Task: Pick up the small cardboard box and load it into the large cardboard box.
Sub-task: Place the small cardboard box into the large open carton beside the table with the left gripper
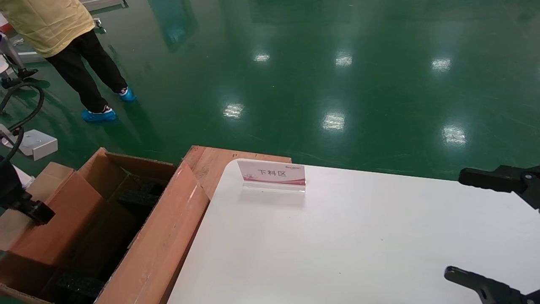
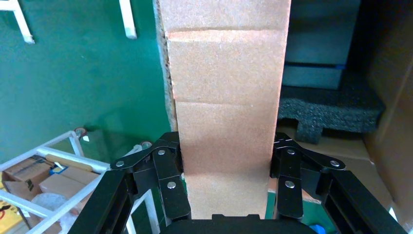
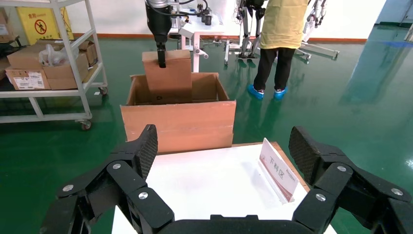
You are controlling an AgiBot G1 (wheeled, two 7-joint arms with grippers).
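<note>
My left gripper is shut on the small cardboard box and holds it upright, its lower part down inside the large cardboard box left of the table. In the left wrist view the small box's narrow edge fills the space between my left gripper's fingers, with black foam and the large box's wall beside it. The right wrist view shows the small box standing in the large box. My right gripper is open and empty over the table's right side; it also shows in its own view.
A white table carries a small sign stand near its far edge. A wooden board lies under the table's far left corner. A person stands on the green floor at far left. A shelf cart holds cartons.
</note>
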